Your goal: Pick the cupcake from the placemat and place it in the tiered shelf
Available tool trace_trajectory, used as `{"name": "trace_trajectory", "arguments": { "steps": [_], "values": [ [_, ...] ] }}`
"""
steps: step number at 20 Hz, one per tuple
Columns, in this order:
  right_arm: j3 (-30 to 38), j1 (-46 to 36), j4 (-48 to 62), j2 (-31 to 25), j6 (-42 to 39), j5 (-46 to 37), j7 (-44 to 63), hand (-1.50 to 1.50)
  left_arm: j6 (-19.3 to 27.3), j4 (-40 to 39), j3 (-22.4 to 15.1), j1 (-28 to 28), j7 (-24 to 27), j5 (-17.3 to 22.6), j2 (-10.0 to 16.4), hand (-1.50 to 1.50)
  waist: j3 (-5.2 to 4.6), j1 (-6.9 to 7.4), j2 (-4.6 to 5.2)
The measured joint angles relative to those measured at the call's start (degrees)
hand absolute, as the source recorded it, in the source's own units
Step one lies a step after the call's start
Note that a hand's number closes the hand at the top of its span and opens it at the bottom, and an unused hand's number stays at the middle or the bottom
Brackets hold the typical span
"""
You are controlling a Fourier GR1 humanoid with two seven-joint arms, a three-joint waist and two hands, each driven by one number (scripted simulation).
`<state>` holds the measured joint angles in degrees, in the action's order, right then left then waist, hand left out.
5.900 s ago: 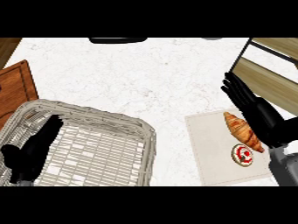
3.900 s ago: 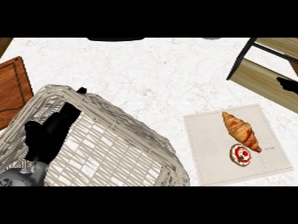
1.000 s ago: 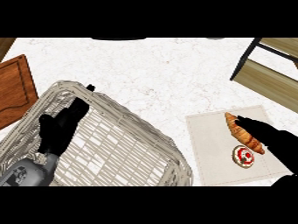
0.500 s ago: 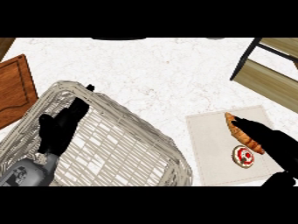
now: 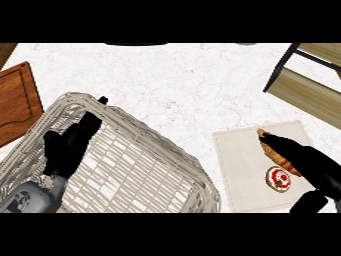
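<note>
Cupcake [image 5: 278, 178] sits on placemat [image 5: 239, 155] at right of tabletop [image 5: 188, 75], just beside croissant [image 5: 280, 161]. Our right hand [image 5: 319, 167] hovers over croissant w/ fingers [image 5: 295, 150] straight, gripping nothing; left hand [image 5: 68, 146] relaxed over basket [image 5: 140, 172]. We judge cupcake light, soft & crushable: pinch wrapper sides, not frosting.

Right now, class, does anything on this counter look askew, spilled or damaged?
Nothing is spilled or damaged. The basket lies at a slant on the counter, with the left hand over it. The placemat sits slightly askew too; cupcake and croissant lie on it, the right hand partly covering the croissant.
</note>
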<state>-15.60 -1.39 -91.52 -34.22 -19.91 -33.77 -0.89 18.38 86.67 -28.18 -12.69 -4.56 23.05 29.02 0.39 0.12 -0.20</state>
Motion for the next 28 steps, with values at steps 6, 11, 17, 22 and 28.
{"name": "trace_trajectory", "arguments": {
  "steps": [6, 11, 17, 22, 28],
  "values": [
    [-2.18, 1.62, 0.08, -0.34, 1.78, -4.98, -3.10, 1.50, 1.21, 1.20, -0.26, 0.27, -0.26, -0.87, -0.05, 0.00, -0.09, -0.07, -0.29],
    [-2.49, 1.30, 1.46, 0.35, 5.07, -8.85, -6.60, 1.50, 0.66, 1.03, 0.56, 0.94, -0.44, -0.83, -0.28, 0.00, -0.31, -0.06, -0.35],
    [3.73, -3.12, 5.24, 12.62, 9.16, -9.72, 15.66, 1.50, 0.65, 2.09, 0.36, 0.29, -2.14, -0.80, -0.06, 0.00, -0.70, 0.43, 0.08],
    [7.44, -9.86, 8.20, 23.93, 16.10, -14.33, 36.88, 1.50, 0.80, 2.71, -0.03, -0.64, -3.42, -1.24, -0.37, 0.00, -0.74, 1.47, 0.45],
    [6.83, -22.12, 10.75, 31.77, 28.95, -19.89, 53.79, 1.50, 0.62, 2.12, -0.50, -1.39, -2.86, -1.41, -0.79, 0.00, -0.40, 2.12, 0.54]
  ]
}}
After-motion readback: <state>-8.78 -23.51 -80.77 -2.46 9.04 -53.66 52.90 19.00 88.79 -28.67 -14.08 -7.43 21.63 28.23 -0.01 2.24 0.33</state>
